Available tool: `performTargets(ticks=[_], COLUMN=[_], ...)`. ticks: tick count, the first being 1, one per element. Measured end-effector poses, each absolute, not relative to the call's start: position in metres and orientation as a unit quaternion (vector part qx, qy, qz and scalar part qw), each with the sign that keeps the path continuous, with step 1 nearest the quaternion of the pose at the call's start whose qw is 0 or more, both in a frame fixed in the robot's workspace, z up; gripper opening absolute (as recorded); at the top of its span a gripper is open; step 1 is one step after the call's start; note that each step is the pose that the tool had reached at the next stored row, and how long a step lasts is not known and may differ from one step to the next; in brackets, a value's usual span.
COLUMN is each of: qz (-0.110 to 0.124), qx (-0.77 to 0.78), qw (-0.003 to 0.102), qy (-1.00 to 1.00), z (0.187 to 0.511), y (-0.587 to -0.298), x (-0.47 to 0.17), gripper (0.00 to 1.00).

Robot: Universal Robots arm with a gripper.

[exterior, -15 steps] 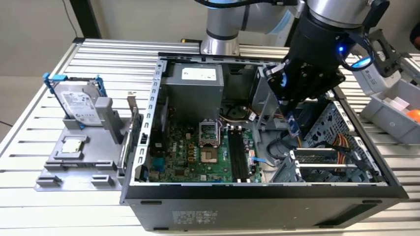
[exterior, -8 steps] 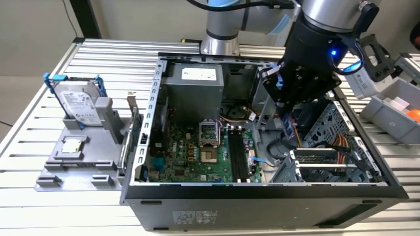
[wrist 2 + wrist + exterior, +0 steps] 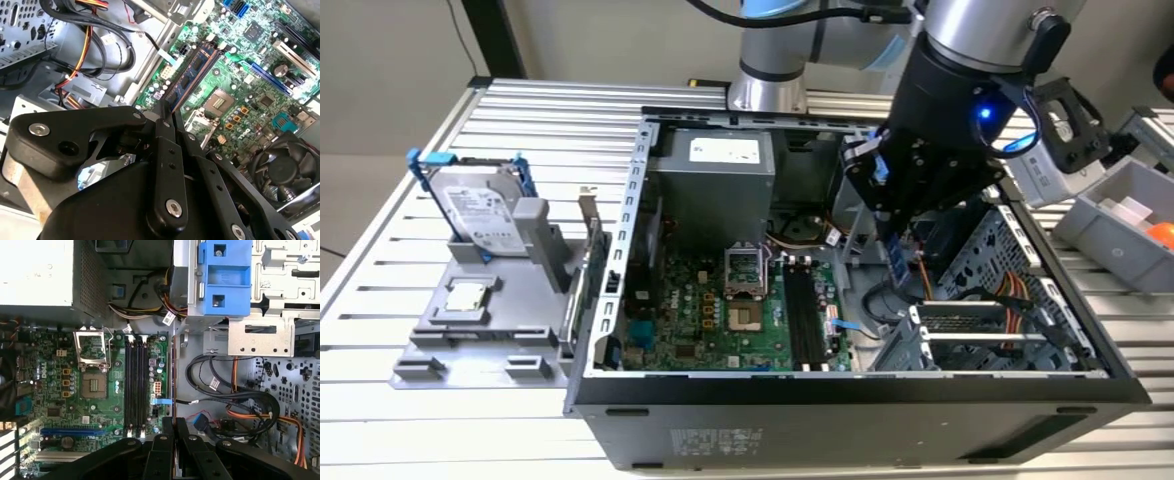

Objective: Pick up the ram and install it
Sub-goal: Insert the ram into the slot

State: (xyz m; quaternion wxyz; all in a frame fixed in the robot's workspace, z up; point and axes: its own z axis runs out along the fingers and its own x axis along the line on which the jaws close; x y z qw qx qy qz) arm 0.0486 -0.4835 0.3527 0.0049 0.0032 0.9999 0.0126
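Note:
My gripper (image 3: 897,232) hangs inside the open computer case (image 3: 627,250), shut on the ram (image 3: 898,262). The ram is a thin stick with a bluish face and small chips (image 3: 192,75), reaching out past the black fingertips (image 3: 165,122). In the first wrist view the ram (image 3: 172,380) shows edge-on as a narrow line beyond the gripper (image 3: 173,424). It is held above the board, off to one side of the long black memory slots (image 3: 135,385), roughly parallel to them. In the exterior view the slots (image 3: 803,315) lie to the left of the held stick.
The green motherboard (image 3: 700,320) carries an open processor socket (image 3: 740,268) and a fan (image 3: 285,165) sits beside the board. Black and orange cables (image 3: 240,405) lie beside the slots. A grey power supply (image 3: 714,175) and a blue drive bracket (image 3: 222,277) stand close by. A hard drive (image 3: 478,210) stands outside the case.

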Motion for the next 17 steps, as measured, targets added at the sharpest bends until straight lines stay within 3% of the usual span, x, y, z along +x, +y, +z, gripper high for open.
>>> performTargets(ticks=[17], qz=[0.013], qx=[0.004], qw=[0.005], qy=[1.0], z=[0.3522], y=[-0.4835], x=[0.0478], gripper=[0.0])
